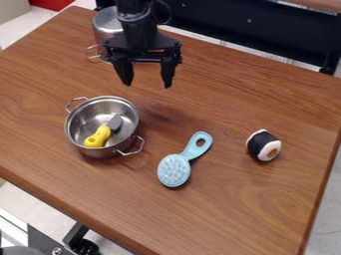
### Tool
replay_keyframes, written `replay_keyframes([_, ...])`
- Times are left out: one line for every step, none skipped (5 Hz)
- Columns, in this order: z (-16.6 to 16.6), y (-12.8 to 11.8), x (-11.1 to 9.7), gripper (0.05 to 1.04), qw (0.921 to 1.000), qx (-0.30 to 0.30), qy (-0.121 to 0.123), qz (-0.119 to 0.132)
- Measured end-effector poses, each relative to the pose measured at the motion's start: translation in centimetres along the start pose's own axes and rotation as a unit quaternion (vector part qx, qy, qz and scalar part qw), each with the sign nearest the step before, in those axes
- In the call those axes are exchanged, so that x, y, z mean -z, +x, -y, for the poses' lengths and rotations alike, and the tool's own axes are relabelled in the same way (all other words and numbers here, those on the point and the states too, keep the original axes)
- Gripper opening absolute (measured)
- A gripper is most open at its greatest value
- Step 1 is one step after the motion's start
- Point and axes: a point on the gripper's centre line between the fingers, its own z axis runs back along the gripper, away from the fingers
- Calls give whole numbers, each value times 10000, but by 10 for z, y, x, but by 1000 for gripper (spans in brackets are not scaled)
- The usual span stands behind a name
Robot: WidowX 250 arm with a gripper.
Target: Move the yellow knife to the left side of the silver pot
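The yellow knife (98, 136) lies inside the silver pot (101, 151), toward the near-left edge of the surface (226, 199). Its handle points to that edge and its grey blade to the far edge, so the pot's wall keeps it penned in; whether it lies flat or leans, I cannot tell. The hand (147, 84) hangs between pot and far edge, fingers spread with nothing between them, which suits a grasp yet to be made. The pot's open top leaves a way in from above; the grip probably wants the chunky handle, then a lift clear of the rim before setting down on the left. A low lift could catch the rim and drag the pot. The blue brush (174, 170) and sushi roll (263, 145), nearer the right edge, sit out of that path.
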Motion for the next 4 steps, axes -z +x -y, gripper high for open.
replay_keyframes([-1,-7,9,1001,9998,-26,11,-175])
replay_keyframes([-6,-10,7,1001,9994,72,-98,-309])
replay_keyframes([-16,-11,-8,1001,9998,124,-69,-166])
replay_keyframes([-28,-20,-12,1001,9991,257,-63,-325])
